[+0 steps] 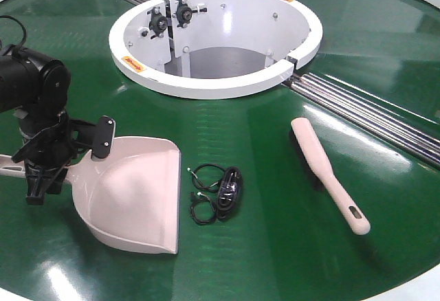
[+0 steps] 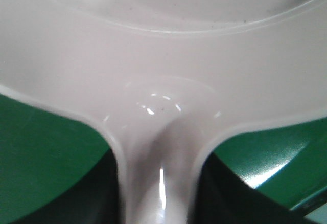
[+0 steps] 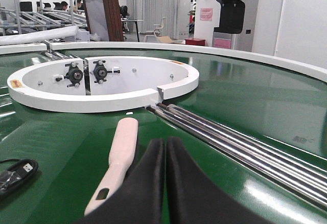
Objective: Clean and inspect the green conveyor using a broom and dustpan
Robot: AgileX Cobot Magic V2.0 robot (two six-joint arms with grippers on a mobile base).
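Reflecting light, the green conveyor (image 1: pixel 275 246) — white-ringed — bears broom (image 1: pixel 323 170), dustpan (image 1: pixel 141 191).

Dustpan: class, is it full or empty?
Empty. The dustpan shows only bare pale plastic inside; the black cable lies beside it on the green conveyor.

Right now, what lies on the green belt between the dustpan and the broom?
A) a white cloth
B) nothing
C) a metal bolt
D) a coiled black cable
D: the front view shows a coiled black cable lying on the green conveyor, with the dustpan on one side and the broom on the other.
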